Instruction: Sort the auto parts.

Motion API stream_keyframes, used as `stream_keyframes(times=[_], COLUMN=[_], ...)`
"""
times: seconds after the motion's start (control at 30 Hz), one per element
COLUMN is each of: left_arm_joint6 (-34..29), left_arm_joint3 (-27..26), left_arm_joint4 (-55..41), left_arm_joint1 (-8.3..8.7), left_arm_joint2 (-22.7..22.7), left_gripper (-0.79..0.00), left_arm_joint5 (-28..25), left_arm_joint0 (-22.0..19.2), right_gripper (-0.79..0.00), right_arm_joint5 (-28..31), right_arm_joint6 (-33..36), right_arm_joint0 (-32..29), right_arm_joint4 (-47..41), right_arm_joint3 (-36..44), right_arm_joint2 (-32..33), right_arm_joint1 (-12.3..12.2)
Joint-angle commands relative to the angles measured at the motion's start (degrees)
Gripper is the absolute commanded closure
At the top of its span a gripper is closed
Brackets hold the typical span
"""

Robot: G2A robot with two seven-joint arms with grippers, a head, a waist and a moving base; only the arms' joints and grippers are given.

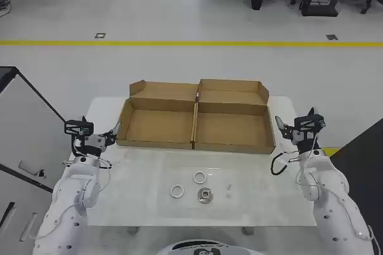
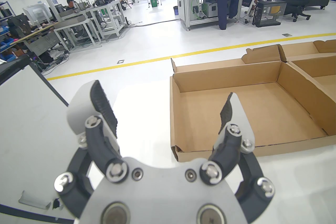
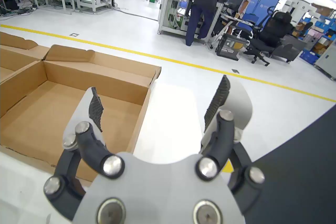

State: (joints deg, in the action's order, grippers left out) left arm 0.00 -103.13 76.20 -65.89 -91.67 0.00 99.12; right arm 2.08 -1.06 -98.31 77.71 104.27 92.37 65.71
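Top view, left to right: left gripper (image 1: 115, 130) hovers just off the left wall of the shallow brown cardboard box (image 1: 158, 125), jaws spread wide, nothing in them. Twin brown cardboard box (image 1: 233, 130) touches it along the shared wall, and both floors are bare. Right gripper (image 1: 280, 123) hangs just off the twin's right wall, equally wide open and empty.

Parts lie on the white table (image 1: 140, 191), on the near side, well apart from both grippers: flat white ring (image 1: 177, 190), second white ring (image 1: 199, 177), round grey metal hub (image 1: 205, 196) with a centre hole, and two tiny pale bits (image 1: 229, 187) (too small to identify).

Handling, my guess:
- The rings look light, stiff and low-profile. Pinch them across the rim from above. They will likely skid on the smooth top.
- The hub should be heavier and slick. Take it across the outer diameter.
- The bits need a near-closed fingertip pinch and are easy to flick away.

Part layout comes from the top view. The wrist views add the ribbed black pads (image 2: 103, 104) close up, plus box wall height and a ragged near edge on the cardboard.
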Motion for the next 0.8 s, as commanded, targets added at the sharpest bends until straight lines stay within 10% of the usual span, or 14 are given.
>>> stream_keyframes(times=[0.0,0.5,0.77], left_arm_joint6=[0.0,0.0,0.0], left_arm_joint3=[0.0,0.0,0.0], left_arm_joint4=[0.0,0.0,0.0], left_arm_joint1=[0.0,0.0,0.0], left_arm_joint2=[0.0,0.0,0.0], left_gripper=[-0.785,-0.785,-0.785], left_arm_joint5=[0.0,0.0,0.0], left_arm_joint0=[0.0,0.0,0.0], right_gripper=[-0.785,-0.785,-0.785], right_arm_joint5=[3.0,36.1,37.1], right_arm_joint6=[0.4,20.6,21.6], right_arm_joint0=[0.5,5.6,6.1], right_arm_joint4=[0.3,-5.5,-5.7], right_arm_joint3=[1.1,10.3,10.3], right_arm_joint2=[1.0,7.0,6.9], right_arm_joint1=[-0.2,-2.9,-3.0])
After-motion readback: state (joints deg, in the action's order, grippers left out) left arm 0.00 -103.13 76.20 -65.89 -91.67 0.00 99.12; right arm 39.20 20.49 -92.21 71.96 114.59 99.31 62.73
